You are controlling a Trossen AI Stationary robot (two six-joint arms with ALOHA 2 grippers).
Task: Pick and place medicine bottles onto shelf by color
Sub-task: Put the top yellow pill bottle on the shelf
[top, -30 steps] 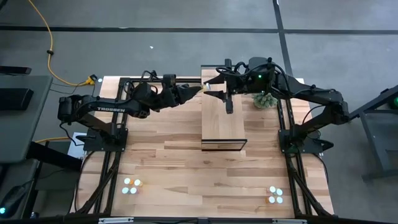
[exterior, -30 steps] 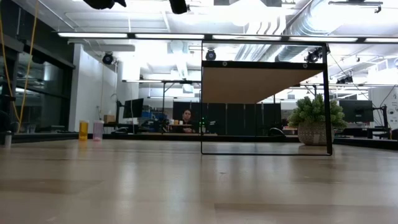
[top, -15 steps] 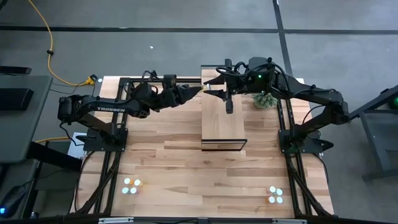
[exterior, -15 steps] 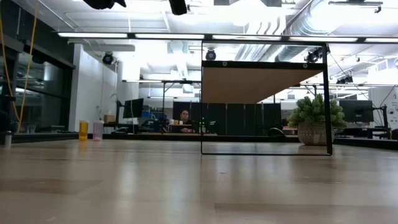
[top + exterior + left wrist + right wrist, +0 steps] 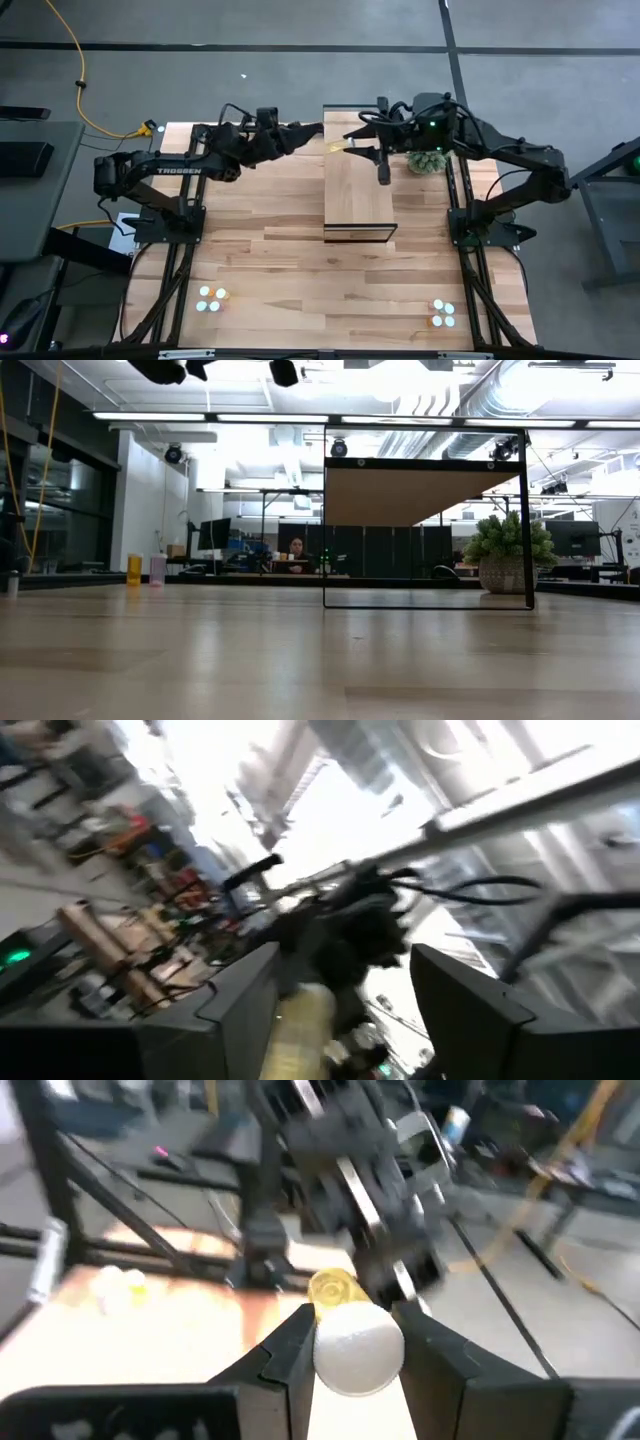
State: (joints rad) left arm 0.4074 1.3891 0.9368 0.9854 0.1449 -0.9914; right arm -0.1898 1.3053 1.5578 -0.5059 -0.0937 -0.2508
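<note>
One yellow medicine bottle (image 5: 352, 1342), white cap toward the lens, sits pinched in the right gripper (image 5: 350, 149) above the shelf's (image 5: 358, 200) 12 o'clock end. Left gripper (image 5: 312, 130), at its 9 o'clock, seems parted and empty, though blur smears it.

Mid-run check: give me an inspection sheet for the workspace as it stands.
Surface: plank wooden tabletop, no spills seen.
Job's things: long light-wood shelf with dark frame at far centre; small yellow white-capped bottle above its far end; bottle clusters at near left and near right.
Clutter: small green potted plant beside the shelf.
Hands: right hand shut on the yellow bottle; left hand open, apart from it.
Cables: yellow cable on the floor, off-table.
Surroundings: person seated at a distant desk.
</note>
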